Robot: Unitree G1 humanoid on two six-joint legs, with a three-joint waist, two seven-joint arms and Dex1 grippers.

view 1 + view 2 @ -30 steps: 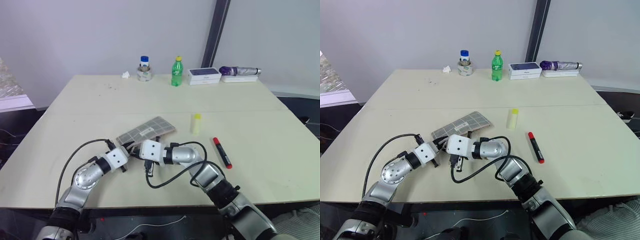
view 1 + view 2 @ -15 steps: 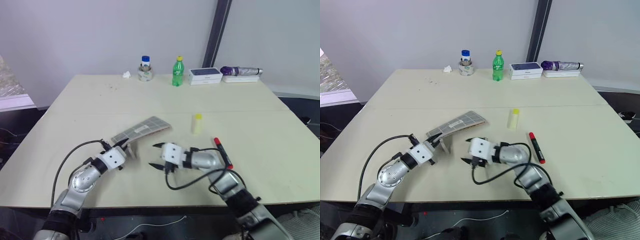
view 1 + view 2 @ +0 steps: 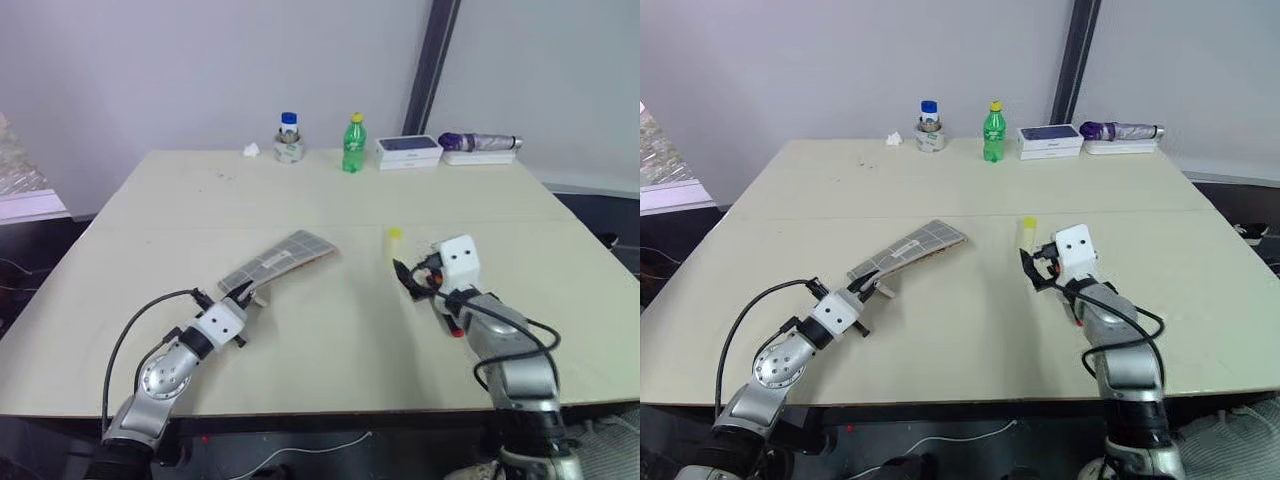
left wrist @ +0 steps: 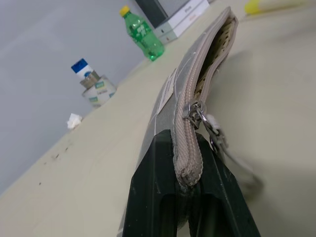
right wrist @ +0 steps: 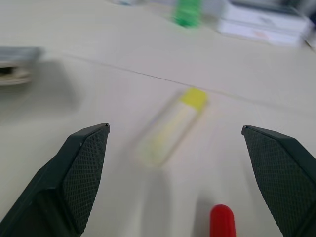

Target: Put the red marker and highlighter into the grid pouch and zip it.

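While my left claw pinches the near end of the grid pouch and holds it tilted up off the tabletop, nothing has gone inside yet. The zip is drawn open along most of its length, its metal slider sitting just above my fingertips, and the mouth gapes toward the far end. I judge the opening step done; both pens and the zipping are left.

My right claw stands wide and empty, hovering level over the tabletop near the highlighter, which lies between its fingers in the right wrist view. The red marker lies just beside it, nearer my arm, only its red cap showing. Both rest on the tabletop, well apart from the pouch.

That pouch is flat, soft grey fabric with white grid lines, a woven zip tape and a thin pull cord. Short, stubby and pale yellow with a brighter cap, the highlighter looks like smooth plastic likely to roll. My fingers are black with a cross-hatched pad texture.
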